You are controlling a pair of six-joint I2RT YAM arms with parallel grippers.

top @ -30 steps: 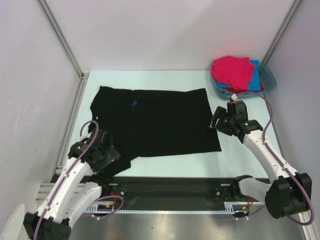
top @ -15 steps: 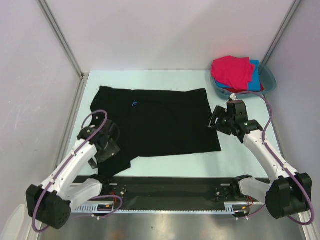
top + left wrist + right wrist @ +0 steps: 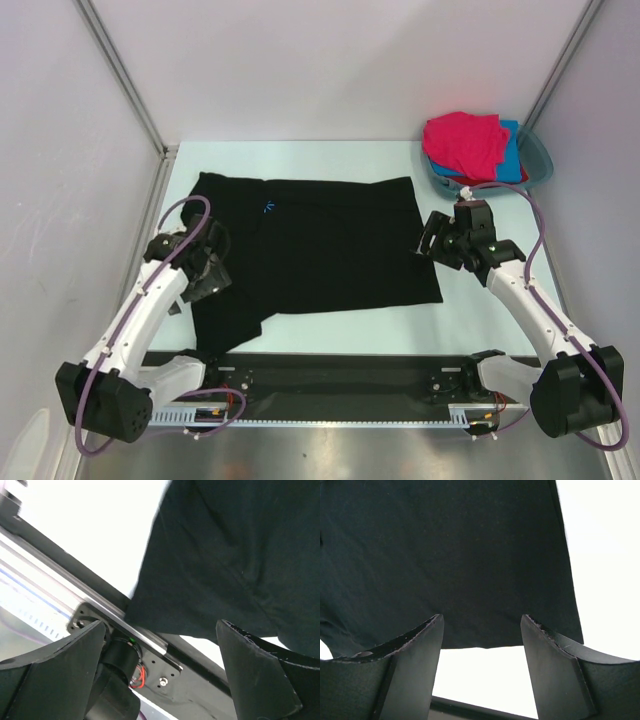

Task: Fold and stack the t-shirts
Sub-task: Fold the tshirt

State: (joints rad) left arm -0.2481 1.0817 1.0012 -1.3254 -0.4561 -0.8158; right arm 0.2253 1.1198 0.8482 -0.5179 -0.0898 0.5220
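Observation:
A large black t-shirt point(image 3: 320, 245) lies spread flat on the pale table. Its near-left corner hangs toward the base rail. My left gripper point(image 3: 203, 266) hovers over the shirt's left edge, jaws wide open and empty. From the left wrist, the open left gripper point(image 3: 160, 630) has the black t-shirt point(image 3: 225, 555) beyond its tips. My right gripper point(image 3: 436, 243) is open at the shirt's right edge. In the right wrist view the right gripper point(image 3: 481, 617) frames the black t-shirt point(image 3: 445, 555) hem, touching nothing. A magenta t-shirt point(image 3: 462, 140) lies over a blue t-shirt point(image 3: 512, 148).
A teal basin point(image 3: 540, 158) at the back right corner holds the coloured shirts. The black base rail point(image 3: 340, 375) runs along the near edge. A metal frame post point(image 3: 120, 75) and side walls close in the table on both sides.
My left gripper has moved away from the near edge, up along the shirt's left side, and its jaws have opened wider. The right arm and the shirts have not moved.

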